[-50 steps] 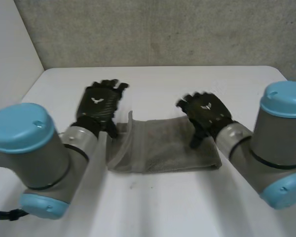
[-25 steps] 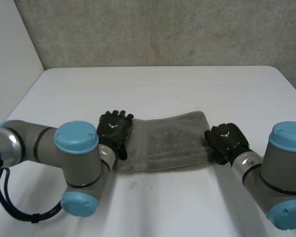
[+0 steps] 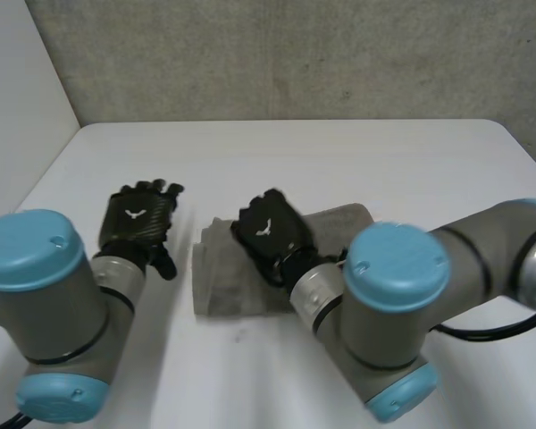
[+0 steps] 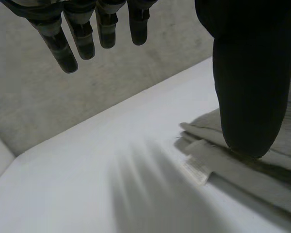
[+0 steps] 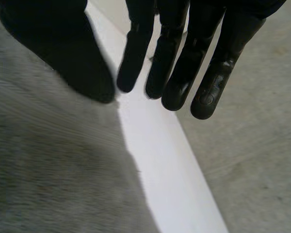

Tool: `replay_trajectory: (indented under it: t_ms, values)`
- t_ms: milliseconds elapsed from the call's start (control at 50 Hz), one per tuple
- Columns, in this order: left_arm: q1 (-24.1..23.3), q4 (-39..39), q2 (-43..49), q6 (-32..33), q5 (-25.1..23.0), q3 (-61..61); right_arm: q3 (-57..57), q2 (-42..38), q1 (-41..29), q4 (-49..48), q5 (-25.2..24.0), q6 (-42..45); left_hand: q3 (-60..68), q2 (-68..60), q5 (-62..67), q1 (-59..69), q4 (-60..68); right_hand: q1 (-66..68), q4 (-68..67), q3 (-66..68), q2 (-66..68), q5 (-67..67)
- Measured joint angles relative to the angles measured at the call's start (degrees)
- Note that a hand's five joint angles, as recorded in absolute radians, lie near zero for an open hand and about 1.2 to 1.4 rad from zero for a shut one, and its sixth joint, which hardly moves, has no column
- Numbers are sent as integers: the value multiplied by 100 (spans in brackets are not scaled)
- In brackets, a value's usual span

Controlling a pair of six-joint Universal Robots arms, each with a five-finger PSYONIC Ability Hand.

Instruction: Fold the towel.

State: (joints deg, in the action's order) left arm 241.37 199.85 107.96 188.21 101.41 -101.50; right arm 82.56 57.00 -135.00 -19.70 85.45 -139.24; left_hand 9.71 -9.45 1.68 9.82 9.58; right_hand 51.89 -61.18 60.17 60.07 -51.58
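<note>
Both hands are empty, the left's fingers straight, the right's partly curled: left hand (image 3: 138, 219) left of centre beside the folded grey towel (image 3: 216, 284), right hand (image 3: 270, 231) over it, mid-frame on the white surface (image 3: 339, 161).

The white table (image 3: 339, 161) carries one thing: a grey towel (image 3: 216, 279), folded in layers, lying flat near its middle.

no readable text; the tag (image 4: 197, 168) on the towel (image 4: 254, 180) is illegible.
</note>
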Motion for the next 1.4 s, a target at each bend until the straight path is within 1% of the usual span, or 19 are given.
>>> replay_trajectory:
  t_ms: [20,60,80,100,200,220,300,380,400,420,440,500,740,1040,1120,1180,1200,1300,1400]
  values:
    - [75,0,-57,-35,-11,-60,1,-45,-46,4,67,-48,0,0,0,0,0,-1063,1191,-1204,-1203,1116]
    - [75,0,-57,-35,-11,-60,1,-45,-46,4,67,-48,0,0,0,0,0,-1063,1191,-1204,-1203,1116]
    - [179,1,-124,-82,-48,-159,80,3,-23,16,241,-269,0,0,0,0,0,-1063,1191,-1204,-1203,1116]
    - [191,1,-132,-89,-65,-176,149,81,61,22,320,-429,0,0,0,0,0,-2288,2811,-2700,-2644,2832]
    - [114,10,-141,-111,-272,-179,623,632,881,144,371,-1313,0,0,0,0,0,-2453,3029,-2937,-2875,3063]
    - [114,10,-141,-111,-272,-179,623,632,881,144,371,-1313,0,0,0,0,0,-2453,3029,-2937,-2875,3063]
    - [-74,27,-200,-208,-502,-59,1244,1249,1944,452,-219,-2021,0,0,0,0,0,-2548,3145,-3058,-2989,3194]
    - [-177,27,-305,-380,-570,74,1738,1432,2679,629,-895,-2156,0,1,0,0,0,-2656,3293,-3185,-3120,3343]
    - [-177,27,-305,-380,-570,74,1738,1432,2679,629,-895,-2156,0,1,0,0,0,-2656,3293,-3185,-3120,3343]
    - [-217,24,-365,-498,-586,153,1999,1466,3035,683,-1251,-2159,0,1,0,0,0,-2656,3293,-3185,-3120,3357]
    - [-230,22,-392,-572,-589,201,2131,1465,3191,687,-1410,-2147,0,1,0,0,0,-2656,3293,-3185,-3120,3356]
    - [-241,16,-416,-688,-589,268,2332,1440,3401,653,-1613,-2104,0,1,0,0,0,-2656,3292,-3185,-3119,3355]
    - [-229,10,-364,-840,-582,257,2612,1014,3540,145,-1692,-1763,0,2,0,0,0,-2494,2905,-2797,-2841,3025]
    - [-189,10,-349,-838,-588,120,2541,812,3479,67,-1663,-1972,0,3,0,0,0,-2170,2615,-2517,-2516,2766]
    - [-176,10,-366,-839,-588,71,2465,815,3451,58,-1666,-2357,0,3,0,0,0,-1451,1610,-1502,-1458,1866]
    - [-173,10,-374,-839,-587,57,2444,811,3445,45,-1664,-2444,0,3,0,0,0,-1236,1285,-1187,-1170,1568]
    - [-171,10,-385,-839,-587,40,2405,791,3436,-7,-1648,-2594,0,3,0,0,0,-417,103,40,51,424]
    - [-166,10,-398,-839,-587,24,2315,746,3425,-159,-1476,-2708,0,3,0,0,0,-190,-693,748,708,-254]
    - [-151,10,-408,-842,-585,22,2058,793,3251,-273,-971,-2559,0,3,0,0,0,-190,-701,754,708,-315]
